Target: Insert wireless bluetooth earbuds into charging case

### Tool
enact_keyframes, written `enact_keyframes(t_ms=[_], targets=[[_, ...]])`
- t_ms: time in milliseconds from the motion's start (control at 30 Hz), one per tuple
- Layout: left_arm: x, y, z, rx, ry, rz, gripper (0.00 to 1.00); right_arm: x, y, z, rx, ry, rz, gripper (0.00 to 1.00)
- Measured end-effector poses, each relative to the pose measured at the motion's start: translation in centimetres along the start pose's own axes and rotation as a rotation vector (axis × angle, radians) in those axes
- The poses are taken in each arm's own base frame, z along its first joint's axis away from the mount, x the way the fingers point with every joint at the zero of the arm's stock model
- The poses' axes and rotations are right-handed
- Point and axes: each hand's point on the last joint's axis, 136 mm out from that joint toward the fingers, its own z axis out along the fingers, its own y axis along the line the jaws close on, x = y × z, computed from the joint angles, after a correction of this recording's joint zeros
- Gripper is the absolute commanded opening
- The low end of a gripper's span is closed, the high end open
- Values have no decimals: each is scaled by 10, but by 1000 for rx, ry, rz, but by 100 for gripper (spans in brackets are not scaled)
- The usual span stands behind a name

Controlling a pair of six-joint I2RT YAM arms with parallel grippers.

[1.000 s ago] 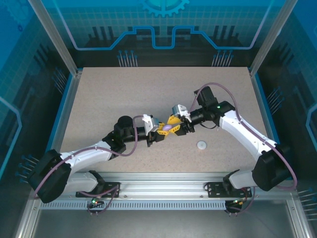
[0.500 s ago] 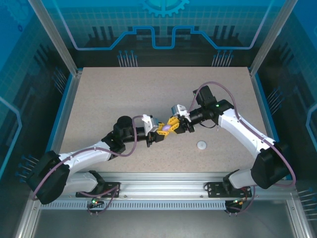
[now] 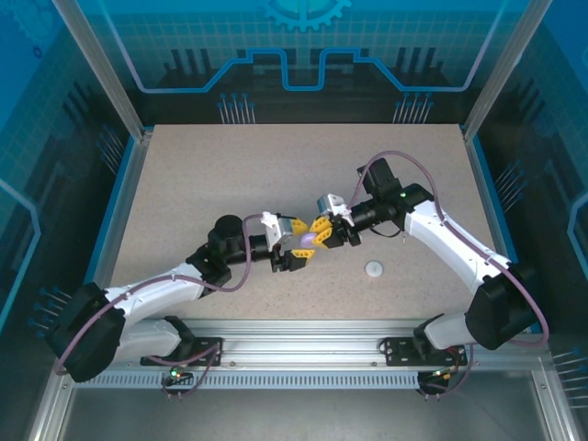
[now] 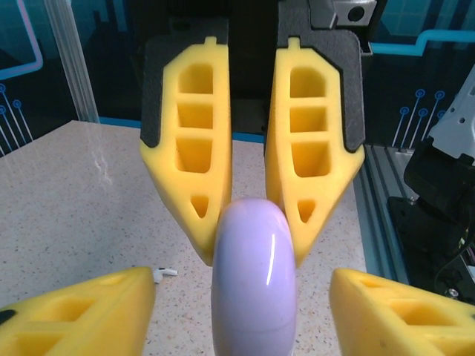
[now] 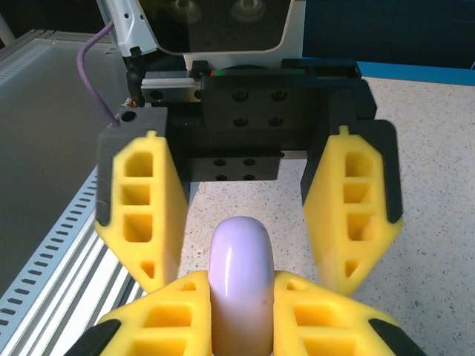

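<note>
- Right tool (image 5: 239,285): clenched on the purple case (image 4: 252,252), gripping its flat faces so the case stands edge-on, having just taken it over from the left tool.
- Left tool (image 3: 294,248): released, with its fingers either side of the case and apart from it.
- White earbud (image 4: 165,272): on the bench (image 3: 202,175), beside the case.
- White disc (image 3: 374,269): near the case, on the right arm's side.

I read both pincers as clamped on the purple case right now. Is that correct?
Not quite. The right pincer is clamped on the purple case, but the left pincer is open. The left wrist view shows its fingers spread wide on either side of the case, with clear gaps.
</note>
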Motion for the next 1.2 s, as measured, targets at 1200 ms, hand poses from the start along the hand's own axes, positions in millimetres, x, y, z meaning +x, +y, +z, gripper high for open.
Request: enact_keyframes(t_ms=[1200], targets=[[58,138,-161,-920,42,-494,78,69,-135,112,-28,233,666,22]])
